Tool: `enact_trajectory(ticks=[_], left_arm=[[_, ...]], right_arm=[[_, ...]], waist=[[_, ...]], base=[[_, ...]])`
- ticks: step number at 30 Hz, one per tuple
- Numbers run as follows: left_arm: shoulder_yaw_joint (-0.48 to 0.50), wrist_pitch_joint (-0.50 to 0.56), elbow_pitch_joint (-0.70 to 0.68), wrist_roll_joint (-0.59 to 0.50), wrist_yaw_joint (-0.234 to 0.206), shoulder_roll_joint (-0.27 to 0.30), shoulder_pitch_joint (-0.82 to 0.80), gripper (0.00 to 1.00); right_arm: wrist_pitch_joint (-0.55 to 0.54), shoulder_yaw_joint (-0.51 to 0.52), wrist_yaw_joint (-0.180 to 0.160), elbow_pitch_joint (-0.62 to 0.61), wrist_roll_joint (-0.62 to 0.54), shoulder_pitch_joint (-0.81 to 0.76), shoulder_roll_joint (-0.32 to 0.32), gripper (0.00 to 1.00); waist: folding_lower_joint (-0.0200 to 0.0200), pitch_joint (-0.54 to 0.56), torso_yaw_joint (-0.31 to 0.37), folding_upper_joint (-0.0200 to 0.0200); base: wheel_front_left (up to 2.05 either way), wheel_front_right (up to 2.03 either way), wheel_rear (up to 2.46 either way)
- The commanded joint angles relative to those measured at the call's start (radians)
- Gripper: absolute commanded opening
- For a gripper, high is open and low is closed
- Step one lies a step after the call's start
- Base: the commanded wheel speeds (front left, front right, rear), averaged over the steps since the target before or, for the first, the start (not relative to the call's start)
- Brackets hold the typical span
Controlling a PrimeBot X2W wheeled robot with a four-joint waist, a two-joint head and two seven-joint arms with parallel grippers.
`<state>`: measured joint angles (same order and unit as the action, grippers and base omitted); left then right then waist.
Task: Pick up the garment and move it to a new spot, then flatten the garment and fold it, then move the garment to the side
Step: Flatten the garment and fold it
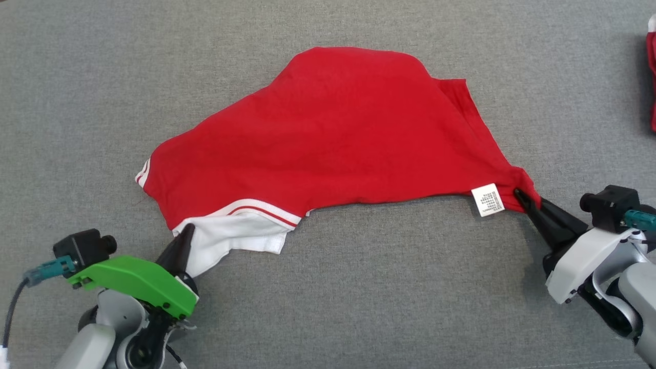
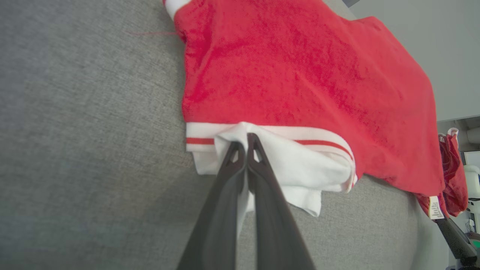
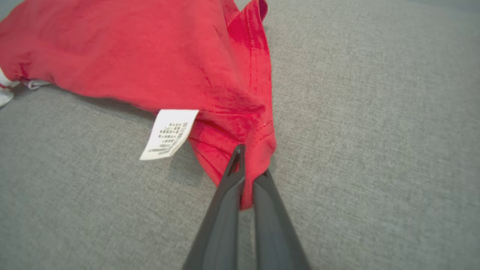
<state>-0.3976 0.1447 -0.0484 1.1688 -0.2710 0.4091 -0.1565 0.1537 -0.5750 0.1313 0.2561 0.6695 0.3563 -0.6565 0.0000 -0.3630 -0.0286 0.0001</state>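
Currently we hold the garment spread between both grippers, left gripper clamped tight on its white trim, right gripper likewise on the red corner beside the label; we judge an even, low outward pull flattens it best.

garment: 1 | other red cloth: 1 | left end effector: 1 | right end effector: 1 | label: 1

Surface: grey, woven cloth covering, flat. Lying on it, in the middle: garment, red, loosely spread and creased. White trim with a red stripe at the near left corner; white label at the near right corner. At the far right edge, well apart: second red cloth, cut off by the frame.
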Motion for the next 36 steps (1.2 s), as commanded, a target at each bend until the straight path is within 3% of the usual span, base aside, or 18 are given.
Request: enact_trajectory(ticks=[1, 5, 9, 14, 16, 18, 19, 20, 25, 30, 31, 32, 36], left_arm=[[0.018, -0.007, 0.010, 0.000, 0.009, 0.014, -0.025, 0.00], [0.056, 0.005, 0.009, 0.018, 0.018, 0.044, -0.056, 0.00], [0.058, 0.035, -0.006, 0.026, 0.020, 0.065, -0.075, 0.00], [0.034, 0.051, -0.001, 0.034, 0.024, 0.053, -0.036, 0.00], [0.023, 0.047, 0.010, 0.040, 0.030, 0.040, -0.021, 0.00], [0.013, 0.044, 0.020, 0.041, 0.036, 0.030, -0.008, 0.00], [0.011, 0.040, 0.026, 0.042, 0.038, 0.026, -0.003, 0.00], [0.007, 0.039, 0.031, 0.042, 0.041, 0.024, 0.001, 0.00], [0.008, 0.019, 0.042, 0.031, 0.050, 0.020, 0.016, 0.00], [-0.004, -0.047, 0.040, -0.039, 0.041, 0.031, 0.030, 0.00], [-0.004, -0.062, 0.038, -0.051, 0.034, 0.028, 0.033, 0.38], [-0.008, -0.074, 0.036, -0.068, 0.026, 0.029, 0.037, 1.00], [-0.031, -0.101, 0.033, -0.111, -0.003, 0.029, 0.066, 1.00]], right_arm=[[0.018, -0.010, -0.001, -0.012, 0.005, 0.022, -0.029, 0.00], [0.075, -0.050, -0.001, -0.045, -0.067, 0.093, -0.102, 0.00], [0.109, -0.146, -0.001, -0.064, -0.242, 0.167, -0.177, 0.03], [0.113, -0.191, -0.001, -0.073, -0.352, 0.117, -0.205, 0.09], [0.113, -0.178, -0.001, -0.058, -0.368, 0.073, -0.194, 0.20], [0.113, -0.157, -0.001, -0.042, -0.374, 0.035, -0.178, 0.51], [0.113, -0.146, -0.001, -0.032, -0.374, 0.014, -0.173, 0.84], [0.113, -0.134, -0.001, -0.024, -0.377, -0.003, -0.168, 1.00], [0.114, -0.064, -0.001, -0.015, -0.382, -0.047, -0.143, 1.00], [0.114, 0.097, -0.001, -0.029, -0.334, -0.098, -0.102, 1.00], [0.114, 0.130, -0.001, -0.044, -0.343, -0.109, -0.099, 1.00], [0.114, 0.159, -0.001, -0.057, -0.340, -0.124, -0.089, 1.00], [0.114, 0.264, -0.001, -0.114, -0.344, -0.179, -0.051, 1.00]], waist=[[0.0000, 0.009, -0.006, -0.0001], [0.0000, 0.021, -0.007, -0.0001], [0.0000, 0.026, -0.013, -0.0001], [0.0000, 0.023, -0.030, -0.0001], [0.0000, 0.020, -0.035, -0.0001], [0.0000, 0.018, -0.037, -0.0001], [0.0000, 0.018, -0.037, -0.0001], [0.0000, 0.017, -0.036, -0.0001], [0.0000, 0.024, -0.024, -0.0001], [0.0000, 0.047, -0.013, -0.0001], [0.0000, 0.053, -0.012, -0.0001], [0.0000, 0.059, -0.011, -0.0001], [0.0000, 0.093, -0.013, -0.0001]], base=[[0.00, 0.00, 0.00], [0.00, 0.00, 0.00], [0.00, 0.00, 0.00], [0.00, 0.00, 0.00], [0.00, 0.00, 0.00], [0.00, 0.00, 0.00], [0.00, 0.00, 0.00], [0.00, 0.00, 0.00], [0.00, 0.00, 0.00], [0.00, 0.00, 0.00], [0.00, 0.00, 0.00], [0.00, 0.00, 0.00], [0.00, 0.00, 0.00]])
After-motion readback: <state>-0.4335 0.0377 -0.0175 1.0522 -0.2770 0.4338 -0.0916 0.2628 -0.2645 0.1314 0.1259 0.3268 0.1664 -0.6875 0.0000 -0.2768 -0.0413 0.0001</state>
